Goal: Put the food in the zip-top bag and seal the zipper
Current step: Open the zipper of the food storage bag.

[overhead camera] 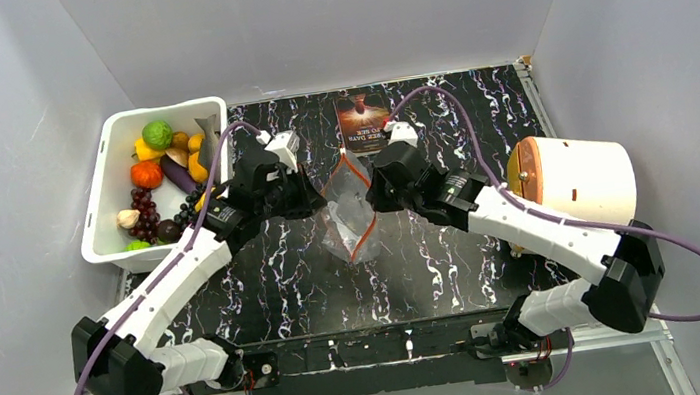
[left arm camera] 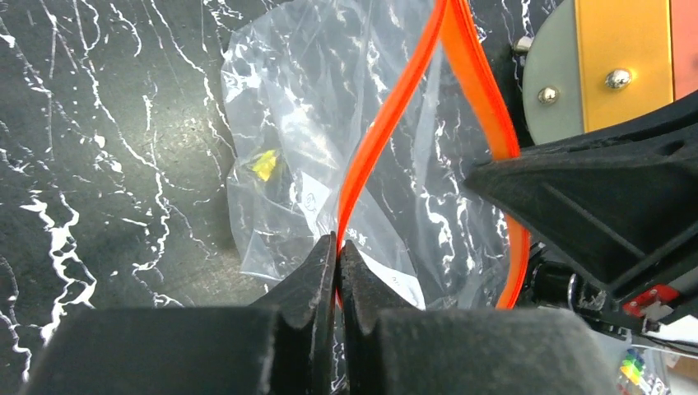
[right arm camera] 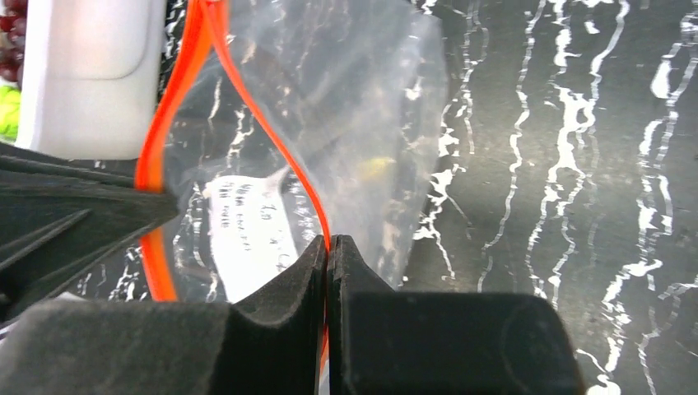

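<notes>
The clear zip-top bag hangs between my two grippers over the middle of the dark marbled table. Its red-orange zipper is parted into two strips, so the mouth gapes. My left gripper is shut on one strip of the zipper. My right gripper is shut on the other strip. A white label patch shows on the bag wall. A small yellow speck shows through the plastic. The toy food lies in the white tub at the far left.
The white tub stands at the table's far left. A white cylinder with an orange face lies at the right. A dark book lies at the back centre. Grey walls enclose the table.
</notes>
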